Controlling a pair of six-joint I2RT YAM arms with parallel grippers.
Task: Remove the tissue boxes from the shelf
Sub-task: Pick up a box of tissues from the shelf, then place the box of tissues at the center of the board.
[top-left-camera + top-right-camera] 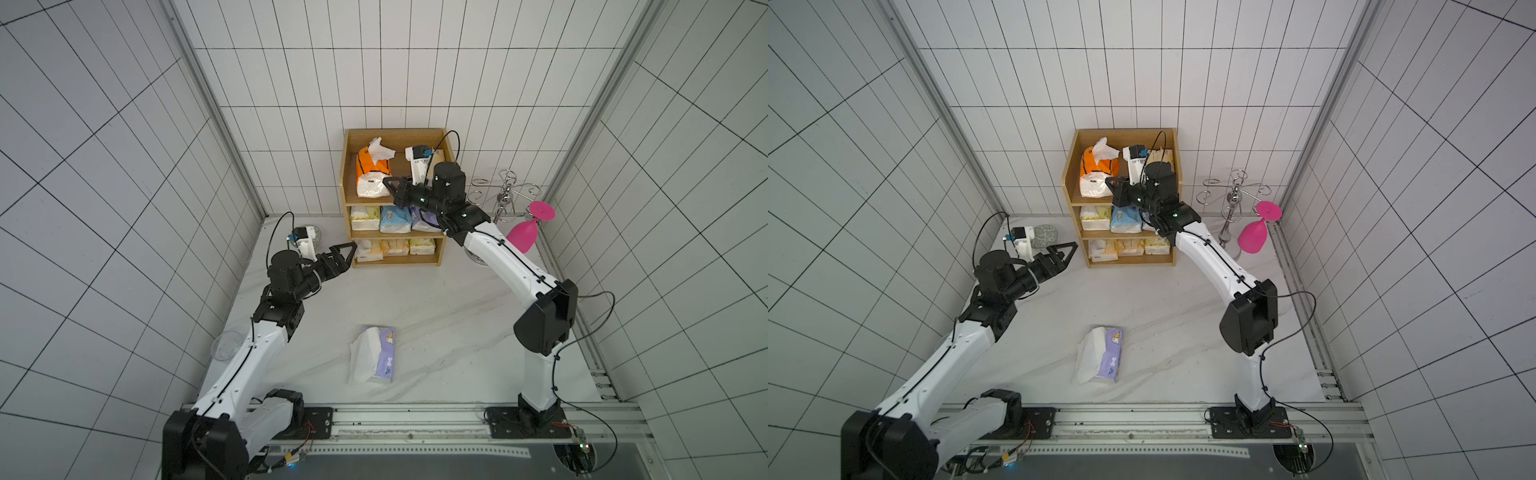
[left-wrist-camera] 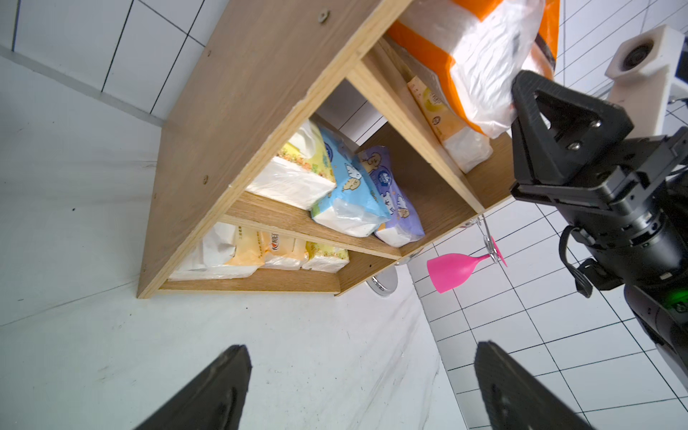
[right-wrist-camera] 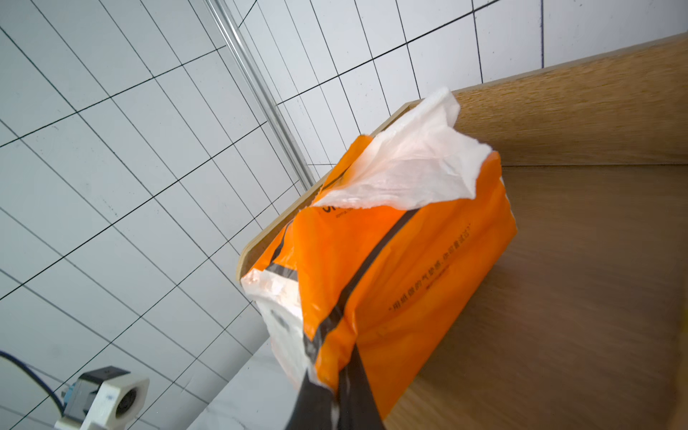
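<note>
White tiled walls close in a pale marbled table (image 1: 436,324). Near its front edge lies a purple pack (image 1: 378,353), already off the shelf (image 1: 395,132), which stands at the middle of the far edge.

On the left half of the top tier, the right gripper (image 1: 388,185) is clamped tight on the crinkled front end of the orange pack (image 1: 372,166), which has loose tissue poking up. That pinch looks to catch mostly wrapper, so the film could slip or tear and the pack could drop. Swinging back, the right arm (image 1: 498,253) could knock the pink glass (image 1: 525,232) hanging on the silver stand (image 1: 505,195) at the far right corner.

A clear glass (image 1: 226,345) sits by the left edge. The left gripper (image 1: 348,254), spread wide and empty, hovers just off the shelf's bottom left corner. Six more packs (image 1: 390,220) fill the lower tiers, and the right wrist crosses in front of the purple one. A peach pack (image 2: 446,123) lies beside the orange one.
</note>
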